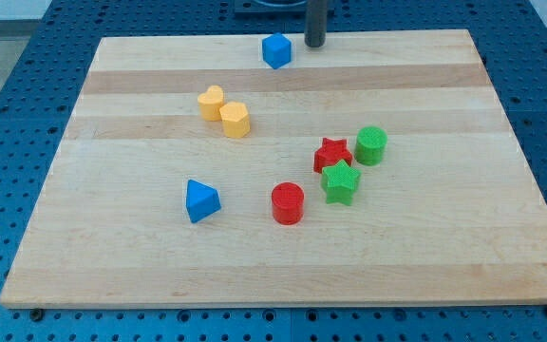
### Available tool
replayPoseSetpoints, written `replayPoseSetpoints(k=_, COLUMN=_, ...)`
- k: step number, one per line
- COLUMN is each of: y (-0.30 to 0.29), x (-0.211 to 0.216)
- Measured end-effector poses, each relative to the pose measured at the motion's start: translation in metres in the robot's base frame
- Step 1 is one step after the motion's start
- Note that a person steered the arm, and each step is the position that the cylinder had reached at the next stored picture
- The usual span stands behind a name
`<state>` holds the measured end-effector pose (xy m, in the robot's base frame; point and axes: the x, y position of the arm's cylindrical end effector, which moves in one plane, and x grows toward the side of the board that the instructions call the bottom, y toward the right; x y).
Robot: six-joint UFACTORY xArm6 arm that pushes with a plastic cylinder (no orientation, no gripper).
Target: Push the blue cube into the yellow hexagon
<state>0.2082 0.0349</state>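
Pale wooden worktop (425, 256) with lengthwise grain bands, on a blue perforated base (8, 76). Blue cube (276, 50); blue triangle (201, 200); yellow hexagon (235, 120); second yellow block (211, 102); red star (331, 153); red cylinder (288, 203); green star (340, 181); green cylinder (371, 145); dark rod (315, 19).

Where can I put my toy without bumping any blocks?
Along the wooden board's bottom edge, below the blue triangle and red cylinder, or right of the green cylinder. The middle is crowded: red star and green star touch.
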Motion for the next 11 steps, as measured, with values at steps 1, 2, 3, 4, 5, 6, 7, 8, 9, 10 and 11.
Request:
replayPoseSetpoints(k=1, y=-0.025, x=0.0)
replayPoseSetpoints(k=2, y=-0.046, x=0.0)
replayPoseSetpoints(k=3, y=-0.058, x=0.002)
replayPoseSetpoints(k=4, y=-0.061, x=0.021)
replayPoseSetpoints(k=5, y=-0.064, x=0.048)
replayPoseSetpoints(k=6, y=-0.07, x=0.074)
replayPoseSetpoints(k=7, y=-0.076, x=0.094)
replayPoseSetpoints(k=8, y=-0.076, x=0.097)
replayPoseSetpoints(k=9, y=-0.077, x=0.114)
replayPoseSetpoints(k=10, y=-0.082, x=0.124)
replayPoseSetpoints(k=11, y=-0.081, x=0.123)
